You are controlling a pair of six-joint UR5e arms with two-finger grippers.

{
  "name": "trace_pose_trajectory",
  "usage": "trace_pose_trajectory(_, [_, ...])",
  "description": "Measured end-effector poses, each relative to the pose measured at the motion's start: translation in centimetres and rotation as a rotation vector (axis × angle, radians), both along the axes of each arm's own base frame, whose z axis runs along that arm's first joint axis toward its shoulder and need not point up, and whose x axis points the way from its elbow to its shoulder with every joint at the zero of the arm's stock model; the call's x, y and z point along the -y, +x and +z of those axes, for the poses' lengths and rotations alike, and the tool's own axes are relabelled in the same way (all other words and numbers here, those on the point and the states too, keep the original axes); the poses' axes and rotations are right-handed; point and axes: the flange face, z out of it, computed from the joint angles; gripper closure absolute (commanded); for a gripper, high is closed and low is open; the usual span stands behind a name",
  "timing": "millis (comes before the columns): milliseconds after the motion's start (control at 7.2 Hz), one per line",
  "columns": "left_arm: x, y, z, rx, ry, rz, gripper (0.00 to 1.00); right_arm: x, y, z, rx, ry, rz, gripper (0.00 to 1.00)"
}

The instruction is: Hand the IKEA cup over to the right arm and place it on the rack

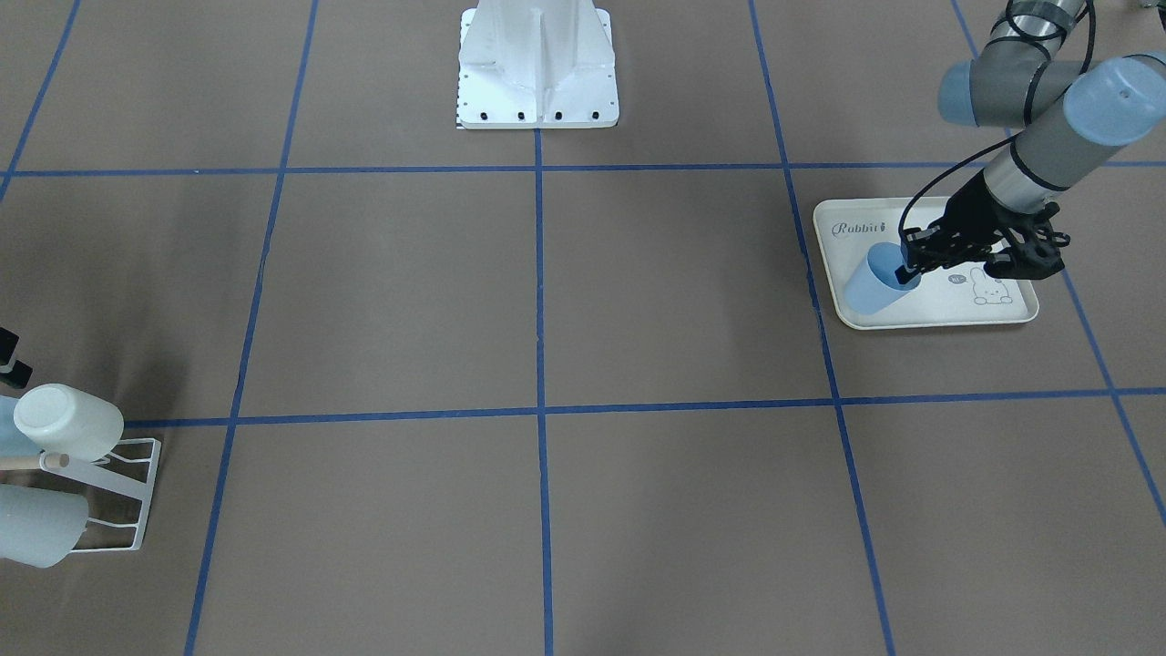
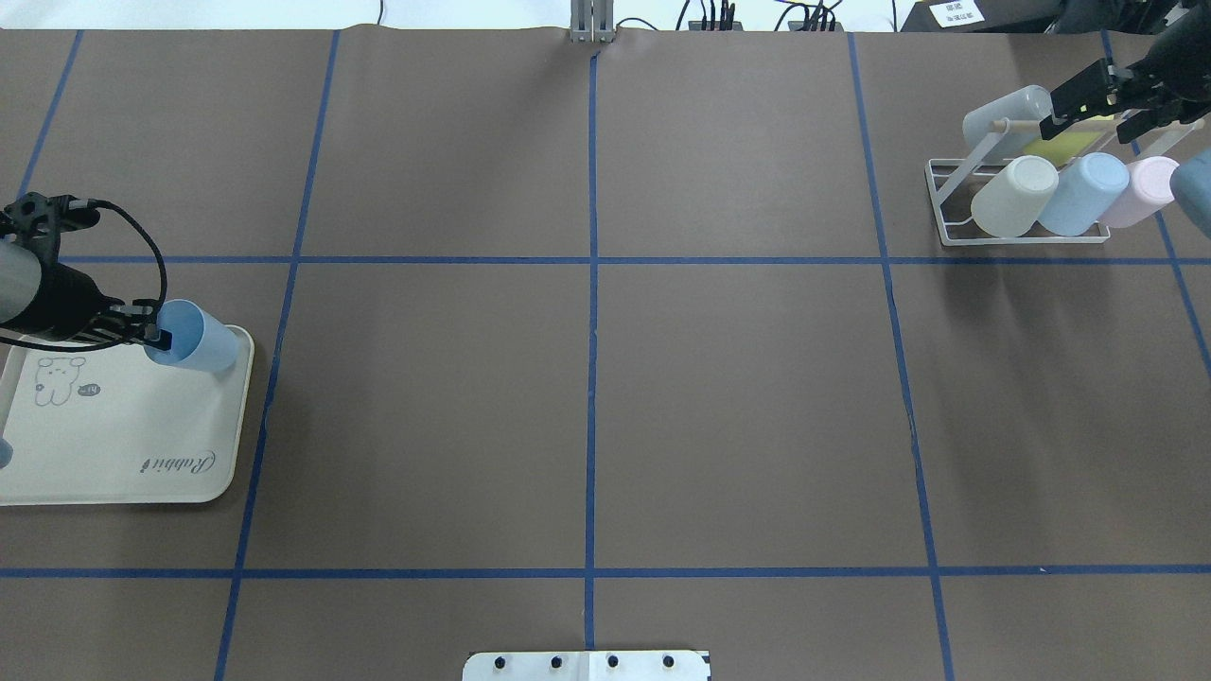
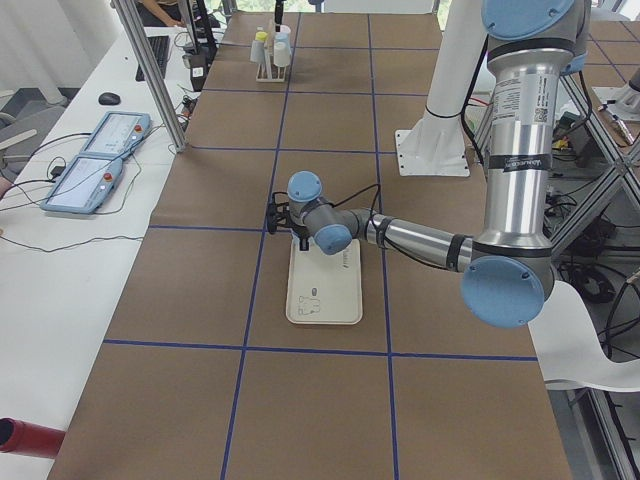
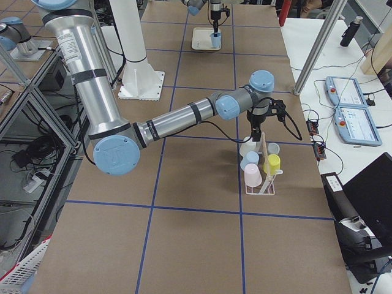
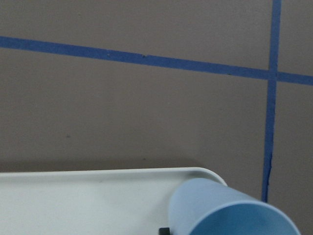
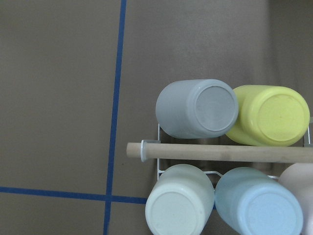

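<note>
A light-blue IKEA cup [image 1: 870, 287] sits tilted at the corner of the cream rabbit-print tray [image 1: 956, 312], its mouth towards the left arm. My left gripper [image 1: 909, 271] is shut on the cup's rim, with one finger inside the mouth. It shows the same way in the overhead view: gripper [image 2: 151, 333], cup [image 2: 203, 345]. In the left wrist view the cup [image 5: 220, 205] fills the lower right. My right gripper [image 2: 1088, 118] hovers over the white wire rack [image 2: 946, 203] at the far side, with its fingers apart and empty.
The rack holds several cups, cream, blue, pink, grey and yellow, below its wooden dowel [image 6: 220, 152]. The white robot base [image 1: 537, 64] stands at the table's middle edge. Blue tape lines grid the brown table.
</note>
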Motion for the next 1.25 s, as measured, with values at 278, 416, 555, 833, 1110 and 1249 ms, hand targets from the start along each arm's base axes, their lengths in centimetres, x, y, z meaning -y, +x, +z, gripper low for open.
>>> trace_pose_trajectory(278, [2.1, -3.3, -4.4, -0.127, -0.044, -0.011, 1.00, -0.7, -1.2, -2.2, 0.024, -0.012, 0.022, 0.01])
trace_pose_trajectory(416, [3.8, -2.8, -8.2, -0.186, -0.092, -0.041, 1.00, -1.7, -3.5, -4.3, 0.038, -0.028, 0.037, 0.01])
trace_pose_trajectory(555, [4.7, -1.0, -12.6, -0.242, -0.132, -0.053, 1.00, -3.2, -6.3, -6.8, 0.055, -0.042, 0.051, 0.01])
trace_pose_trajectory(833, [4.4, 3.7, -21.9, -0.346, -0.221, -0.057, 1.00, -6.6, -12.7, -14.5, 0.153, -0.102, 0.085, 0.01])
trace_pose_trajectory(1110, [3.1, 6.5, -28.5, -0.424, -0.283, -0.061, 1.00, -10.7, -17.8, -21.3, 0.354, -0.156, 0.107, 0.01])
trace_pose_trajectory(1249, [2.4, 7.6, -30.2, -0.463, -0.295, -0.075, 1.00, -12.4, -18.5, -23.5, 0.494, -0.177, 0.120, 0.01])
